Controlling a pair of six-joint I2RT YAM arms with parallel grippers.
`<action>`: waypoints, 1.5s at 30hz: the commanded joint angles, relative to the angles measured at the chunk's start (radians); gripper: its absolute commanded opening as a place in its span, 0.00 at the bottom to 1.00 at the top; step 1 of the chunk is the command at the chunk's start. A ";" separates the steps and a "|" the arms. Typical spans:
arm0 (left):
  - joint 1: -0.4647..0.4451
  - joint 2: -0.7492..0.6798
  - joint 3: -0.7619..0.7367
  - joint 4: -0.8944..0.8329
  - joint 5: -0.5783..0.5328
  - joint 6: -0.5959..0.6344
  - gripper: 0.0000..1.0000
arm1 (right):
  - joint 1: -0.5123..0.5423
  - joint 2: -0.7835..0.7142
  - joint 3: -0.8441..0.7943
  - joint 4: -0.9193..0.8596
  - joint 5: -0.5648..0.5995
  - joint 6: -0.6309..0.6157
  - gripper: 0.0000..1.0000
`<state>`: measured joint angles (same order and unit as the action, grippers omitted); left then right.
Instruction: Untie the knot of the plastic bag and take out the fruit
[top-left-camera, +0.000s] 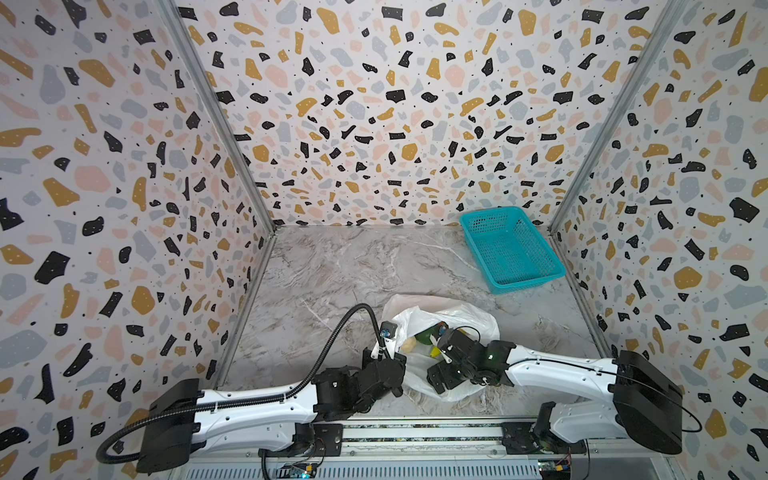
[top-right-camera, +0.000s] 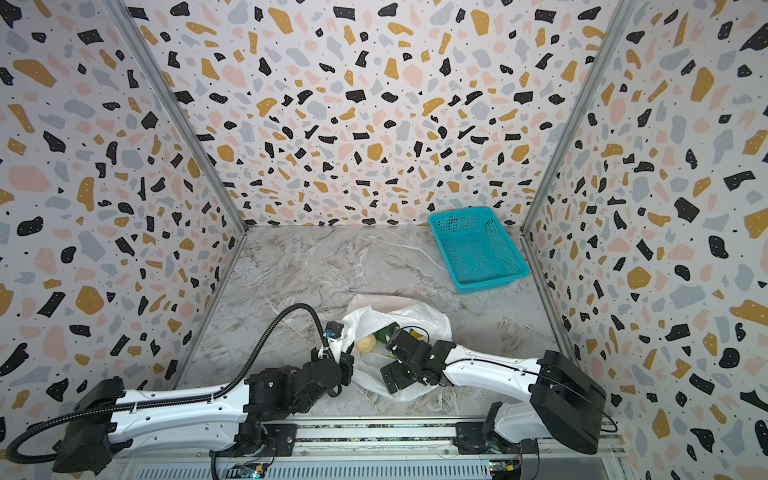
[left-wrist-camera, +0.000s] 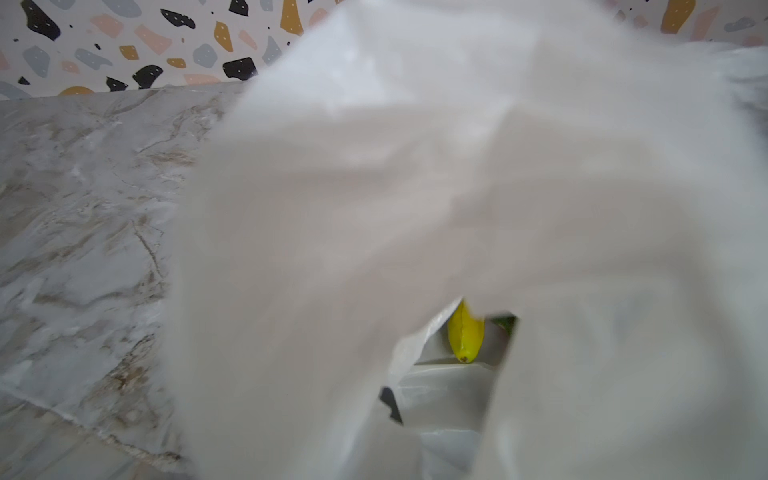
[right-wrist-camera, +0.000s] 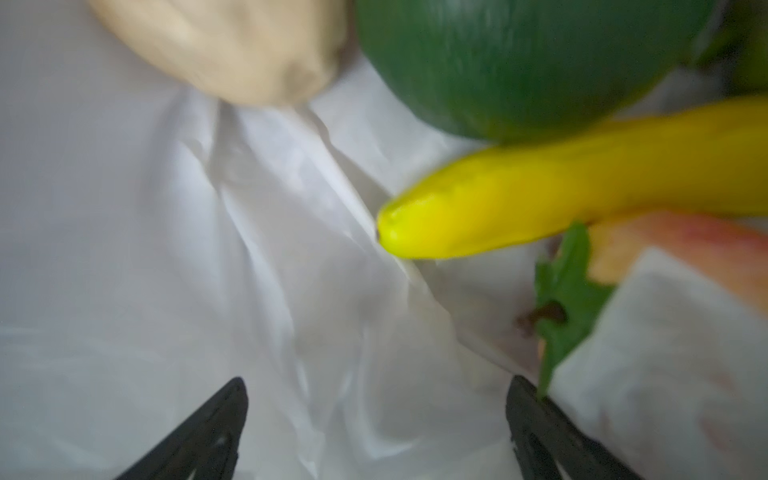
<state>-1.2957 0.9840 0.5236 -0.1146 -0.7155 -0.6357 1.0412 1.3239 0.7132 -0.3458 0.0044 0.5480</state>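
Item 1. plastic bag (top-left-camera: 465, 316): thin, translucent white film, heavily creased. It lies slumped on the near middle of the table (top-left-camera: 332, 270), between the two arms, with its mouth open toward them.

Item 2. Contents, all inside the bag:
- banana (right-wrist-camera: 540, 195): smooth, glossy yellow and curved, with a blunt tip resting on the film.
- green fruit (right-wrist-camera: 519, 58): large, round and dark, touching the banana.
- beige fruit (right-wrist-camera: 232, 45): matt and lumpy, just beside the green one.
- pinkish fruit (right-wrist-camera: 685, 249): peach-toned, part covered by a fold of film, with a jagged green leaf (right-wrist-camera: 565, 286) and a brown stem.

Item 3. left end effector (top-left-camera: 384, 358): closed, pinching the bag's film at the left rim of the mouth. The raised film blurs most of the left wrist view.

Item 4. right end effector (right-wrist-camera: 376, 395): black, tapered fingers spread wide, reaching into the bag mouth over bare film. It holds nothing.

Item 5. basket (top-left-camera: 509, 249): teal plastic mesh, rectangular, at the far right corner of the table, well apart from the bag.

Item 6. Table surface: grey-white marble pattern with brown veins.

Item 7. walls (top-left-camera: 374, 104): three terrazzo-print panels in black, ochre, pink and grey, joined by metal corner strips.
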 joint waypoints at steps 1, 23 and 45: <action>-0.011 -0.013 0.036 -0.091 -0.106 -0.023 0.00 | -0.007 -0.008 0.083 -0.020 0.012 -0.017 0.98; -0.075 -0.003 -0.001 0.146 -0.167 0.178 0.00 | -0.237 0.315 0.299 0.590 0.124 -0.110 0.99; -0.126 0.074 -0.030 0.232 -0.173 0.166 0.00 | -0.369 0.142 0.178 0.086 0.224 -0.025 0.99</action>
<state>-1.4059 1.0504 0.5037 0.0834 -0.8734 -0.4641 0.6891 1.4895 0.8921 -0.1738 0.1745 0.4904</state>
